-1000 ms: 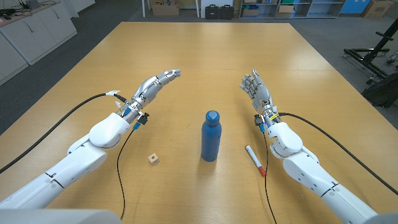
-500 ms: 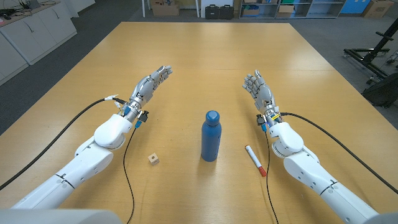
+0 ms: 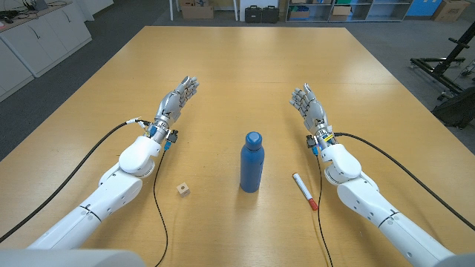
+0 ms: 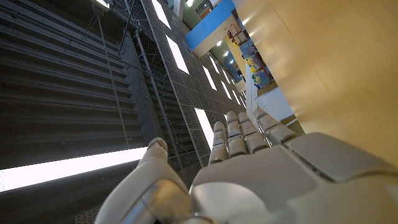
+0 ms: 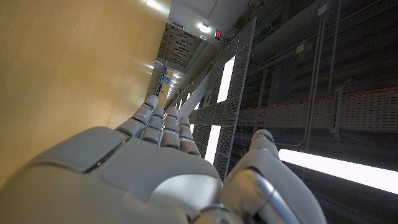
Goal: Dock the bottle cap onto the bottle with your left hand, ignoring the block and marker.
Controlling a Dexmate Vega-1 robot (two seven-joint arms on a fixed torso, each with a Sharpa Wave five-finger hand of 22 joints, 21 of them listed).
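Standing upright near the middle of the table (image 3: 245, 67) is the blue bottle (image 3: 251, 165), with its cap (image 3: 253, 139) already seated on top. Left hand (image 3: 176, 99) is out to the bottle's left, well apart from it, fingers extended and lightly spread, holding nothing. Right hand (image 3: 307, 107) mirrors it on the other side, also well apart from the bottle, fingers up and loosely spread, nothing in it. Neither hand touches the wood.

Block (image 3: 182, 190), small and pale, lies on the table left of the bottle's base, beside the left forearm. Marker (image 3: 304, 190), white with a red tip, lies just right of the bottle's base, next to the right forearm.

Left wrist view: fingers (image 4: 239, 134) straight, side by side, thumb apart, table surface alongside. Right wrist view: fingers (image 5: 163, 124) likewise straight, thumb set off.
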